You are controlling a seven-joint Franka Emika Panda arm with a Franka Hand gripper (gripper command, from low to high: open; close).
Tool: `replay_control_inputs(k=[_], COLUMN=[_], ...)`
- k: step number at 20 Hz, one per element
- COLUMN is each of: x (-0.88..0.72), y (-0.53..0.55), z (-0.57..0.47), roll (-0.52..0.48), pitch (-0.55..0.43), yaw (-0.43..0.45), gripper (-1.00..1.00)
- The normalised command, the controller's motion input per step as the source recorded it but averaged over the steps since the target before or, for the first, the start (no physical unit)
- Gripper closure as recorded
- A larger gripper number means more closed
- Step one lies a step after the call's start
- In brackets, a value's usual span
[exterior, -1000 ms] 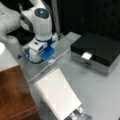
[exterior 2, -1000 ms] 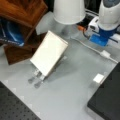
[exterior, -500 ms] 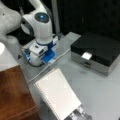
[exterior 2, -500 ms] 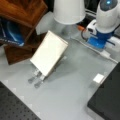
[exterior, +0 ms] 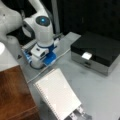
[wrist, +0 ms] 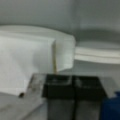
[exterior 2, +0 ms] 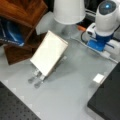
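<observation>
We see the gripper (wrist: 72, 87), fingers pressed together on nothing, low over the grey table (exterior: 100, 90) near its far edge; a white board (exterior 2: 48, 56) leans mid-table.

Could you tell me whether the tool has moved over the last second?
Yes: in a front view the tool has come down and leftward, slightly toward the black box.

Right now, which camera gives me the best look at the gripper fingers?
The wrist view: the gripper fills the bottom of the picture, its two black fingers pressed together with nothing between them. In both front views the arm's white and blue hand covers the fingers, low over the grey table.
</observation>
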Motion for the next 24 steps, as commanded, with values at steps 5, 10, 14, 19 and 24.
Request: replay_control_inputs(k=[5,10,14,19,24], x=[-0.98,-1.0,-1.0,-1.0,-1.0], y=[-0.06,-0.08,-0.13,-0.15,-0.15], z=[-0.47,-0.48,-0.5,-0.51,-0.44], roll=[0.011,0.009,0.008,0.003,-0.023], pitch=[-0.642,-0.666,-0.684,-0.668,-0.602], yaw=[-0.048,-0.035,-0.014,0.0,0.027], gripper=[1.0,1.0,1.0,1.0,1.0])
